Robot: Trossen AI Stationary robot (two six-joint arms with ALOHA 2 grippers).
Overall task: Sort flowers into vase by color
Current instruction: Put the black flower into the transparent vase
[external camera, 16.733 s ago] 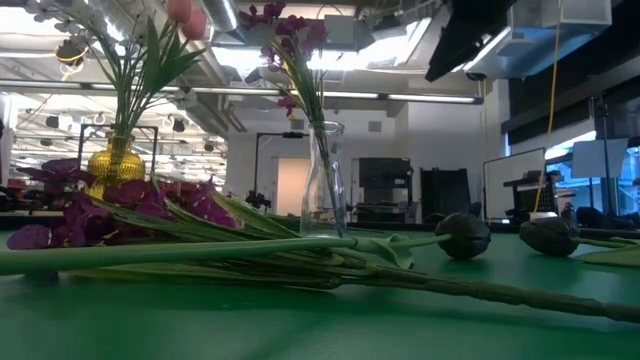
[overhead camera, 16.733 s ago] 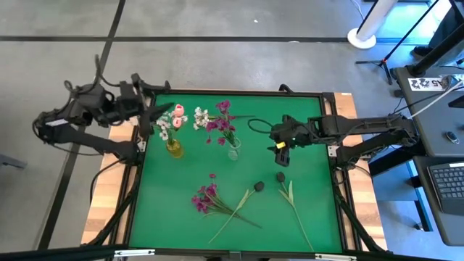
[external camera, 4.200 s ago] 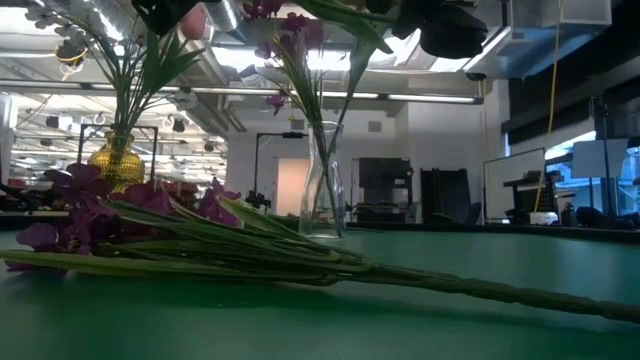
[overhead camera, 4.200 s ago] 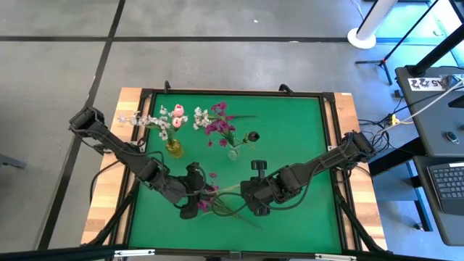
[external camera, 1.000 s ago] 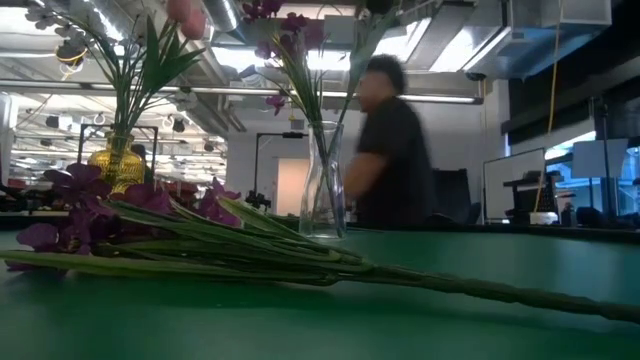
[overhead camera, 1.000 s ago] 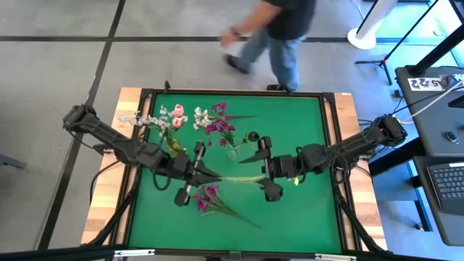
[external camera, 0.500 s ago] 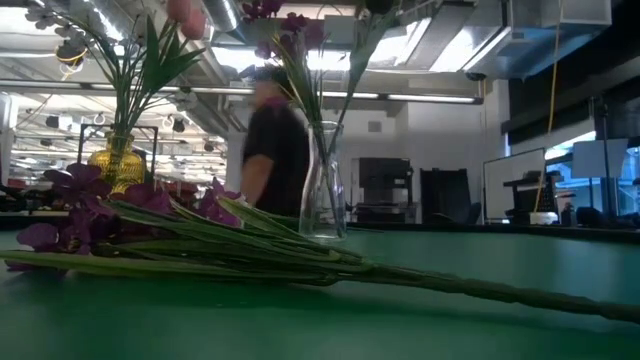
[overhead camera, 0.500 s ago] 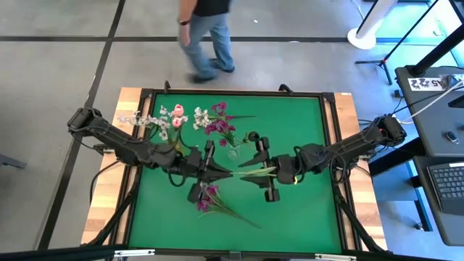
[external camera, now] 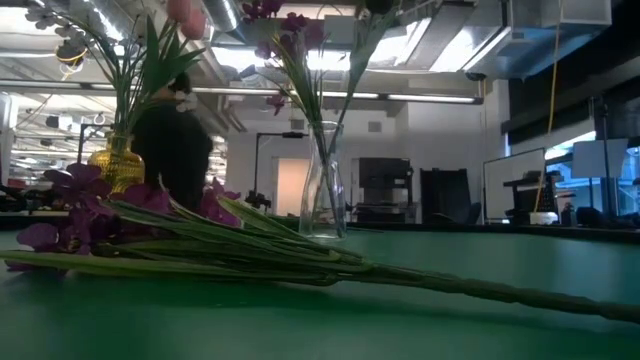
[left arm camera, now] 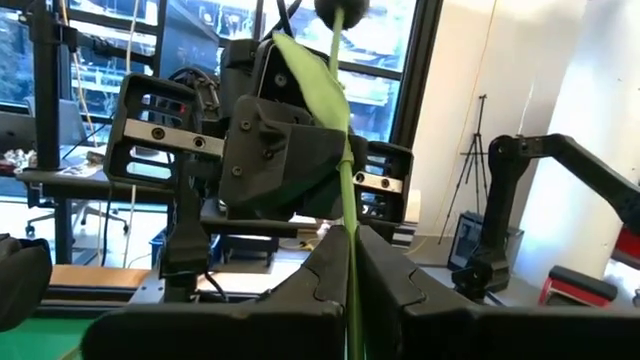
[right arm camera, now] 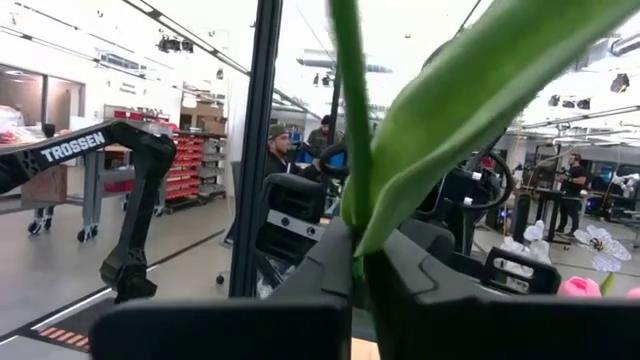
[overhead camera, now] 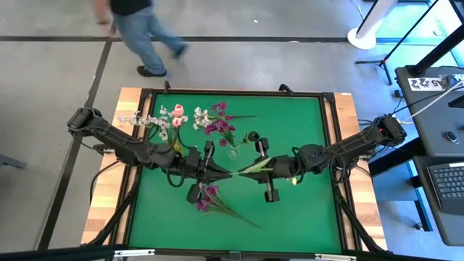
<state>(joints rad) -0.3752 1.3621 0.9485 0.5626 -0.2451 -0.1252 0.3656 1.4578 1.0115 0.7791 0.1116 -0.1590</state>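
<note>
A dark-headed flower, a thin green stem (overhead camera: pixel 243 174) with one long leaf (overhead camera: pixel 255 165), spans between my two grippers above the table's middle. My left gripper (overhead camera: pixel 226 174) is shut on one end, my right gripper (overhead camera: pixel 267 169) on the other. Its dark head (left arm camera: pixel 340 10) shows in the left wrist view, beyond the right gripper. A yellow vase (overhead camera: pixel 174 147) holds white and pink sprigs. A clear vase (overhead camera: pixel 233 151) holds purple sprigs and a dark head (overhead camera: pixel 251 136). A purple bunch (overhead camera: pixel 210 197) lies flat on the mat. My left gripper pinches the bare stem (left arm camera: pixel 350 262) between its two fingers, coming level from the table's left, with the fingers along the stem. The stem runs on from them toward the right gripper, clear of the table. My right gripper pinches the stem where the leaf's base joins it (right arm camera: pixel 358 240), between its two fingers, coming level from the table's right. The leaf (right arm camera: pixel 470 90) spreads out beyond the fingers. The flower is clear of the table.
The purple bunch's stems (external camera: pixel 300 262) reach toward the table's near right. The clear vase stands at the far middle and the yellow one at the far left, close behind the grippers. A person (overhead camera: pixel 138 29) walks on the floor beyond the far edge. The green mat's right half (overhead camera: pixel 304 123) is bare.
My left gripper has gone toward the table's right edge, up to the stem end that the right gripper holds out. The leaf has turned a little toward the far edge. The person has walked leftward past the table's far side.
</note>
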